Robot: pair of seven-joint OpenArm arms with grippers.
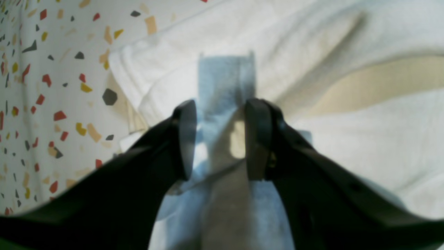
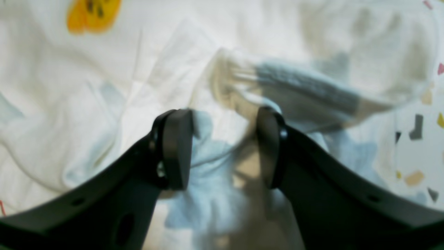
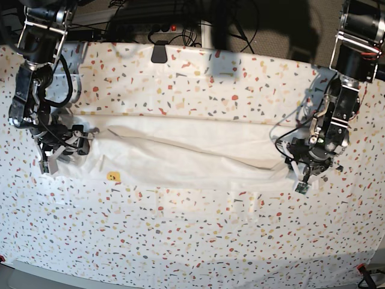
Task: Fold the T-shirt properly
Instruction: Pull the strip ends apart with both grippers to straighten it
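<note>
The large white cotton T-shirt [image 3: 186, 150] is lying across the middle of the table in the base view, folded lengthwise into a long, flat band that runs from one arm to the other, with soft creases along it and a loose flap edge cutting diagonally toward the right end of that view. A small yellow-orange printed patch [image 3: 112, 176] peeks out near its lower edge on that view's left, and the same blob shows up at the top of the right wrist view [image 2: 93, 14]. Under it is the white terrazzo-speckled table cover [image 3: 198, 241], dotted with red, yellow and dark chips, covering pretty much the whole table. The black left gripper [image 1: 220, 139] sits at the shirt's end on the base view's right; up close, its two fingers [image 1: 185, 139] stand a bit apart with a fold of white cloth bunched up between them, but it isn't clamped on the fabric. The black right gripper [image 2: 223, 152] is at the opposite end, and its fingers [image 2: 175, 152] are spread wider, with pale, crumpled cloth running up between them; it's blurry, so I honestly can't tell whether it's pinching the shirt or just resting over it. Dark cables [image 3: 180, 18] hang behind the table's far edge.
</note>
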